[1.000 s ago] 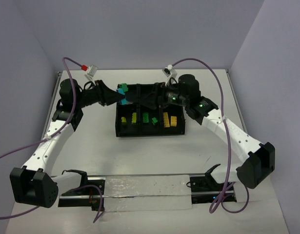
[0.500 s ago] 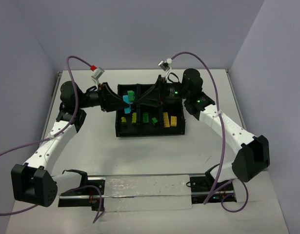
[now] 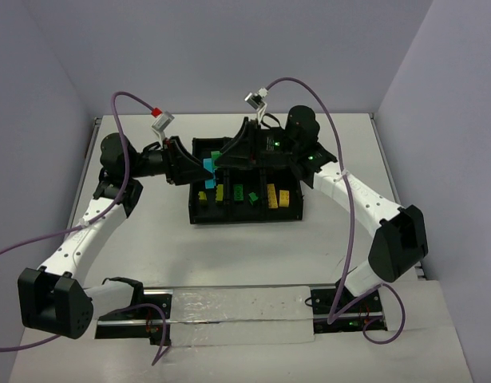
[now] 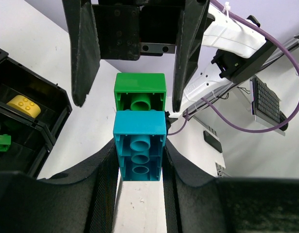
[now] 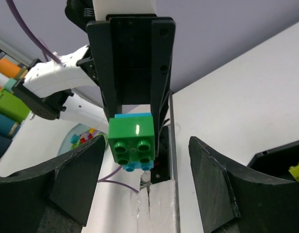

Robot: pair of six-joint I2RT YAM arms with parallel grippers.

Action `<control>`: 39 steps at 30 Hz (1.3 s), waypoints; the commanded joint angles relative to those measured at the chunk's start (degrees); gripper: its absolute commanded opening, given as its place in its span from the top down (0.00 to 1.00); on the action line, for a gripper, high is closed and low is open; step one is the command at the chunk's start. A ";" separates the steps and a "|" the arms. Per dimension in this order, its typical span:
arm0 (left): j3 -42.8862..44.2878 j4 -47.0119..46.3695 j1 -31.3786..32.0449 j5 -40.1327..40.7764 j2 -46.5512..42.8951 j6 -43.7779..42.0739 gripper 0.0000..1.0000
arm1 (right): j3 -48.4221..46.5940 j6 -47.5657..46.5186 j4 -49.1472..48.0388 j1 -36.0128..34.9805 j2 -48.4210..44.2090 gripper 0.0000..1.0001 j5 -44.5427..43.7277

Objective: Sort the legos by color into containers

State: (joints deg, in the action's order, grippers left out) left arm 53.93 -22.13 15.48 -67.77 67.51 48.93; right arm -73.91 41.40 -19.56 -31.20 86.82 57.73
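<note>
My left gripper point(image 3: 200, 164) is shut on a teal brick point(image 3: 207, 167) and holds it in the air above the left end of the black divided tray point(image 3: 245, 217). A green brick point(image 3: 215, 154) is stuck on the teal one's far end. In the left wrist view my pads point(image 4: 106, 184) clamp the teal brick point(image 4: 139, 148), with the green brick point(image 4: 139, 92) beyond it. My right gripper point(image 3: 229, 156) is open and faces the left one. Its fingers point(image 4: 83, 53) stand either side of the green brick point(image 5: 132, 137), apart from it.
The tray's near compartments hold yellow bricks point(image 3: 203, 195) at left, green bricks point(image 3: 239, 193) in the middle and yellow bricks point(image 3: 281, 195) at right. A yellow brick point(image 4: 24, 105) shows in the left wrist view. A clear strip on a rail point(image 3: 237, 309) lies along the near edge.
My right gripper has swung left to meet the left one, and its open fingers now straddle the green brick. My left gripper has moved slightly right with the bricks.
</note>
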 commanded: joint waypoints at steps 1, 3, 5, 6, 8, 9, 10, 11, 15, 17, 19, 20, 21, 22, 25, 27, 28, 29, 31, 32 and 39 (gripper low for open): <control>2.02 -3.18 0.52 -1.05 -0.57 -0.64 1.00 | -2.35 2.71 -6.60 -1.14 0.63 0.31 2.00; 2.02 -3.18 0.55 -1.23 -0.74 -0.79 1.00 | -1.35 4.89 -9.97 -1.14 0.72 0.44 2.33; 1.91 -3.18 0.61 -1.23 -0.91 -0.91 1.00 | -0.78 7.19 -12.45 -1.14 1.06 0.60 2.73; 1.88 -3.18 0.61 -1.23 -0.97 -0.94 1.00 | -0.47 7.95 -13.82 -1.06 1.19 0.71 2.83; 1.76 -3.18 0.58 -1.23 -1.09 -0.97 1.00 | 0.71 8.81 -15.35 -0.88 1.19 0.89 2.68; 1.70 -3.13 0.52 -1.25 -1.23 -1.10 1.00 | 1.32 9.15 -15.64 -0.63 0.97 0.96 2.33; 1.72 -2.81 0.50 -1.31 -1.52 -1.47 1.00 | 2.24 9.51 -16.01 -0.19 0.54 1.00 1.68; 1.77 -2.13 0.45 -1.31 -1.91 -2.11 1.00 | 3.95 9.90 -16.84 0.69 -0.10 1.00 1.34; 1.88 -0.22 -0.23 -1.68 -3.54 -3.69 1.00 | 10.06 12.10 -19.48 4.45 -2.39 1.00 0.45; 2.02 1.27 -1.37 -2.00 -4.21 -4.53 1.00 | 14.80 14.02 -23.36 6.83 -3.58 1.00 0.64; 2.05 2.10 -2.57 -2.45 -4.84 -4.90 1.00 | 18.12 14.49 -24.20 9.15 -4.39 1.00 0.80; 1.97 2.54 -3.02 -2.46 -5.01 -5.16 1.00 | 19.21 14.41 -24.12 9.59 -4.82 1.00 0.63; 2.05 2.79 -3.70 -2.62 -4.93 -5.32 1.00 | 21.01 14.31 -24.09 9.94 -4.91 1.00 0.45; 2.00 2.69 -3.81 -2.25 -5.04 -5.12 1.00 | 21.70 14.00 -23.31 10.20 -4.91 1.00 0.24; 3.50 6.76 -4.05 0.77 -3.85 -7.28 1.00 | 20.50 6.16 -6.66 10.25 -5.52 1.00 -9.05; 6.03 13.08 -3.99 4.96 -2.39 -8.68 1.00 | 16.78 -4.49 9.38 8.53 -5.72 1.00 -22.44; 7.18 15.79 -4.00 6.74 -1.59 -9.56 1.00 | 14.78 -8.21 17.13 7.81 -5.55 1.00 -28.24; 7.99 17.50 -4.05 8.06 -0.39 -10.45 1.00 | 13.06 -9.56 22.87 7.39 -5.06 1.00 -32.42; 8.93 19.13 -4.08 12.98 1.94 -10.37 1.00 | 12.06 -11.37 25.98 7.01 -4.51 1.00 -39.06; 9.54 20.16 -4.12 14.13 3.13 -10.34 1.00 | 11.70 -11.95 27.23 6.76 -4.24 1.00 -40.07; 13.82 23.62 -4.11 28.95 8.48 -7.77 1.00 | 5.97 -16.02 34.40 1.66 1.82 0.91 -50.98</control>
State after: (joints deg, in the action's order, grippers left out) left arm 62.57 -1.89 11.77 -49.15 74.40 40.82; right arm -63.17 30.47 7.83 -26.91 85.89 15.84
